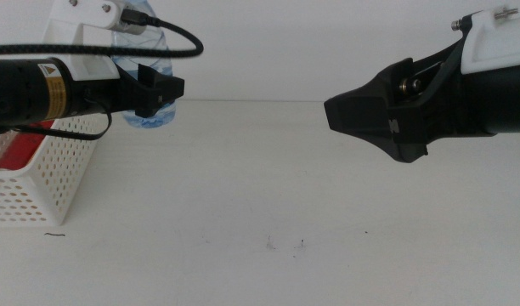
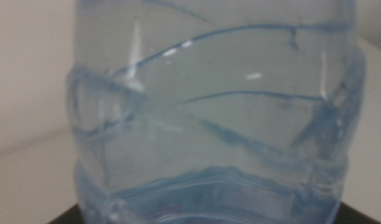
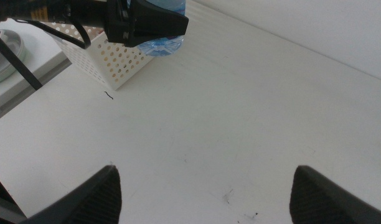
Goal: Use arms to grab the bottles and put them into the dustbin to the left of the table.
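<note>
The left pincer (image 1: 158, 92) gripped the water bottle (image 1: 149, 51) beside the dustbin (image 1: 39, 183); released early, it could miss. The right pincer (image 3: 206, 193) waited open.

Two grippers are counted: the left gripper (image 1: 158, 92) and the right gripper (image 1: 362, 115), one on each of two arms. One water bottle (image 1: 149, 64) is seen, clear and bluish, filling the left wrist view (image 2: 215, 118). One dustbin (image 1: 48, 170) is counted, white with perforated walls. Inside it one red item (image 1: 18, 151) is partly seen; whether more lie under it cannot be told. One table (image 1: 268, 187) is counted. On it one short dark line (image 1: 53, 235) and a few tiny dark specks (image 1: 285, 245) are found
</note>
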Controlling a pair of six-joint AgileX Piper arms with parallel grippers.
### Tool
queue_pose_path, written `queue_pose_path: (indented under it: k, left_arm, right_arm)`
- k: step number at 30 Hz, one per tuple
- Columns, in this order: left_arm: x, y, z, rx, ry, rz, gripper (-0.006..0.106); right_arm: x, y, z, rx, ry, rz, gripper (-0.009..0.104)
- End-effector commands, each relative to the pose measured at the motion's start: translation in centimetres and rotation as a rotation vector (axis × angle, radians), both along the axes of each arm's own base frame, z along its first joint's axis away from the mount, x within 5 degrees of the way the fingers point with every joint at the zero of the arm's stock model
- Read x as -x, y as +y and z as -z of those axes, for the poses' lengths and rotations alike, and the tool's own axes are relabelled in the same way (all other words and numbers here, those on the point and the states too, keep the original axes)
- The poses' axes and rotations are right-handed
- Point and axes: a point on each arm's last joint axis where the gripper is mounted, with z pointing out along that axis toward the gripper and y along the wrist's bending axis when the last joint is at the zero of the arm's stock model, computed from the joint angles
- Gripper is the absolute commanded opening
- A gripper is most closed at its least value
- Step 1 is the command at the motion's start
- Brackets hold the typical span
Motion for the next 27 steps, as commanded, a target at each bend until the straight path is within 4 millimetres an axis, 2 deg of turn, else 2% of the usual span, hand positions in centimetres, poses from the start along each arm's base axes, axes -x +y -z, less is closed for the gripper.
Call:
queue_pose_path:
  k: [1, 3, 6, 11, 15, 19, 23, 27]
  left_arm:
    - [0.0, 0.0, -1.0, 0.061, -0.084, -0.011, -0.002]
    - [0.0, 0.0, -1.3, 0.063, -0.166, -0.049, -0.002]
    - [-0.2, 0.0, -1.4, 0.014, -0.200, -0.159, -0.002]
    - [-0.7, 0.4, -2.6, -0.125, -0.211, -0.290, -0.002]
    - [-1.0, 0.4, -4.2, -0.093, -0.211, -0.361, -0.002]
    - [-0.9, 0.8, -4.7, -0.127, -0.159, -0.434, -0.002]
    - [-0.7, 1.2, -5.6, -0.266, -0.036, -0.345, -0.002]
    - [-0.8, 1.7, -8.4, -0.184, -0.028, -0.261, -0.002]
  right_arm:
    - [0.1, -0.1, -0.3, 0.001, -0.019, -0.001, 0.091]
    - [0.1, -0.1, -0.3, 0.001, -0.019, -0.001, 0.091]
    - [0.1, -0.1, -0.3, 0.001, -0.019, -0.001, 0.091]
    - [0.1, -0.1, -0.3, 0.001, -0.019, -0.001, 0.091]
    - [0.1, -0.1, -0.3, 0.001, -0.019, -0.001, 0.091]
    - [0.1, -0.1, -0.3, 0.001, -0.019, -0.001, 0.091]
    - [0.1, -0.1, -0.3, 0.001, -0.019, -0.001, 0.091]
    - [0.1, -0.1, -0.3, 0.001, -0.019, -0.001, 0.091]
